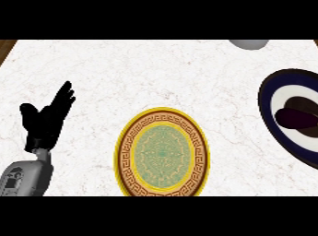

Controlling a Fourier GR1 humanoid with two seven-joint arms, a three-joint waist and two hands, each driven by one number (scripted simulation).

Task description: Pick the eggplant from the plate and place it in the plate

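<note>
A dark purple eggplant [298,118] lies in the middle of a navy and white plate [273,99] at the right edge of the head view. A second plate [162,152], yellow-rimmed with a brown key pattern and a green centre, sits near the front middle of the counter and holds nothing. My left hand [45,120] rests open at the left, fingers straight and pointing up and to the right, well apart from both plates. My right hand just shows its dark fingertips at the right edge.
The counter is white marble [134,73] with wooden edges at the far left and far right corners. A pale grey rounded object [250,43] peeks in at the top right edge.
</note>
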